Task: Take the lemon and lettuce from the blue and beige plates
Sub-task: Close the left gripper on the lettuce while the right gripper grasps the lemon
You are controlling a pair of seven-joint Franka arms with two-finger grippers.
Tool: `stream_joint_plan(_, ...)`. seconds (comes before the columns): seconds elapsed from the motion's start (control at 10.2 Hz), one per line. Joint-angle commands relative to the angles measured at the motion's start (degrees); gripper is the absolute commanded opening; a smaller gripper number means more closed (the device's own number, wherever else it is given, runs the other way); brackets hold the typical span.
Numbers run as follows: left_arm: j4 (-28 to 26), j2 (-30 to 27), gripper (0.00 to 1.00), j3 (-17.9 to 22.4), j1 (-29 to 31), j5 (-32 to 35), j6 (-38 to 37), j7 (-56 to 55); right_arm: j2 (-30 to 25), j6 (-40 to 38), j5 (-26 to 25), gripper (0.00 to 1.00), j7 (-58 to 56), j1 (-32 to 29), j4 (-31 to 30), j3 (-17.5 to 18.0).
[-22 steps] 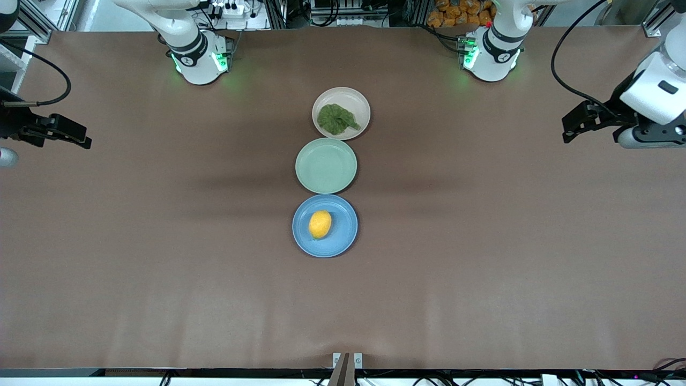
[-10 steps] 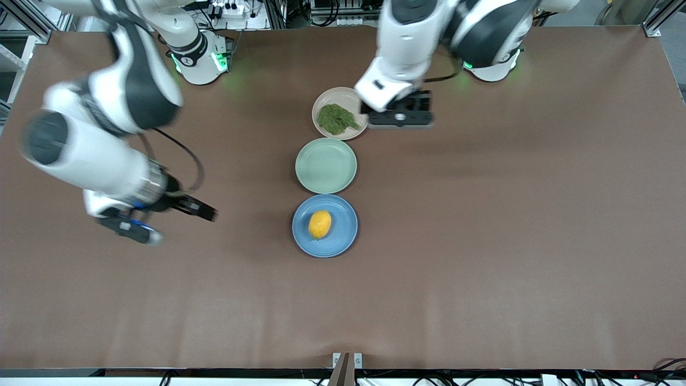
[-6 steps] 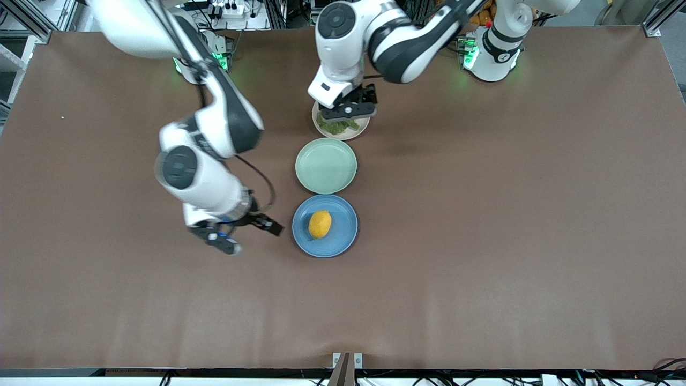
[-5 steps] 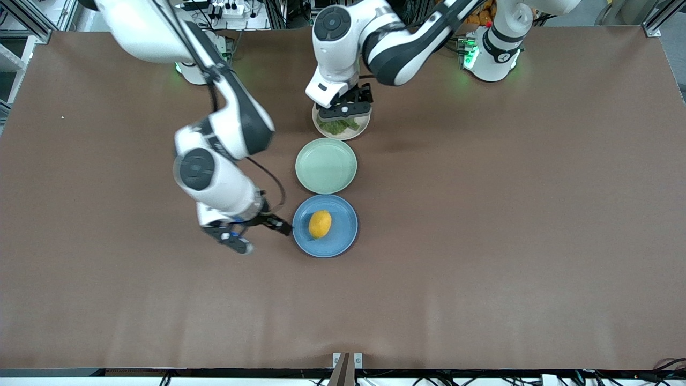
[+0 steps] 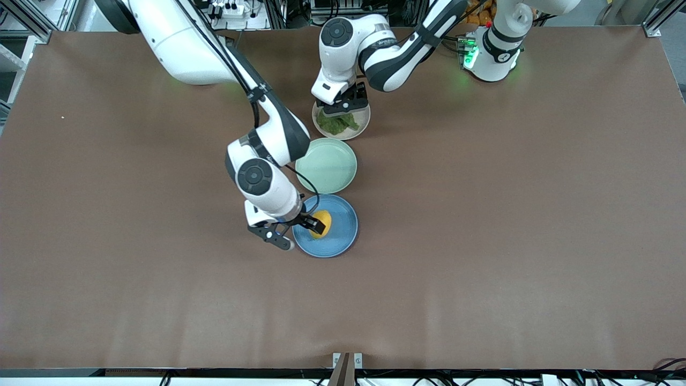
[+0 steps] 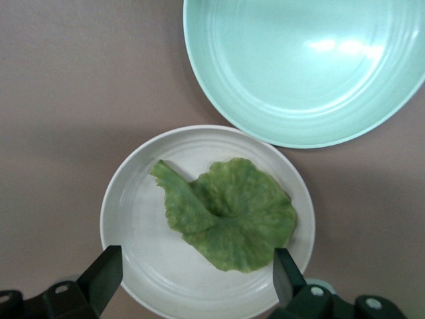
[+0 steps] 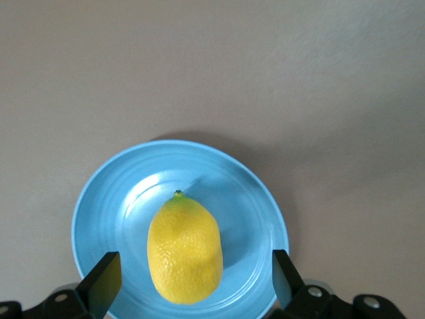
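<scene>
Three plates in row on brown table [image 5: 482, 241]: beige plate [image 5: 360, 124] farthest from front camera, mint-green plate [image 5: 327, 166] in middle, blue plate [image 5: 343, 241] nearest.

Lettuce [image 6: 229, 219] flat in beige plate. Left gripper [image 6: 192, 279] above it, fingers [image 6: 103, 279] spread wide, clear of leaf.

Lemon [image 7: 184, 249] lying in blue plate. Right gripper [image 7: 191, 279] over it, fingers [image 7: 99, 282] spread either side, no contact visible.
</scene>
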Motion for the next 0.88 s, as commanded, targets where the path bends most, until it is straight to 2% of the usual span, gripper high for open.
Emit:
stream_joint_plan(0.0,-1.0,4.3,1.0,-0.6,-0.8,6.0,4.2,-6.0,3.4,3.9,-0.7,1.0,1.2,1.3,2.0,-0.3)
stream_joint_plan(0.2,-0.9,6.5,1.0,-0.5,-1.4,8.9,4.5,-9.0,4.3,4.3,-0.6,1.0,2.4,2.0,2.0,-0.3)
stream_joint_plan(0.49,-0.8,8.3,0.87,-0.5,-1.6,10.5,5.7,-9.1,5.5,4.8,-0.8,1.0,4.0,2.7,2.0,-0.3)
stream_joint_plan(0.59,-0.6,8.9,0.79,-0.5,-1.6,10.8,6.4,-9.1,5.7,4.9,-0.7,0.94,4.2,2.7,2.1,-0.3)
stream_joint_plan(0.69,-0.5,9.4,0.74,-0.5,-1.6,11.2,6.8,-9.1,5.7,4.9,-0.7,0.8,4.2,2.7,2.1,-0.3)
stream_joint_plan(0.78,-0.4,10.1,0.68,-0.5,-1.6,13.2,6.8,-9.2,6.1,5.2,-0.8,0.75,4.2,2.7,2.1,-0.3)
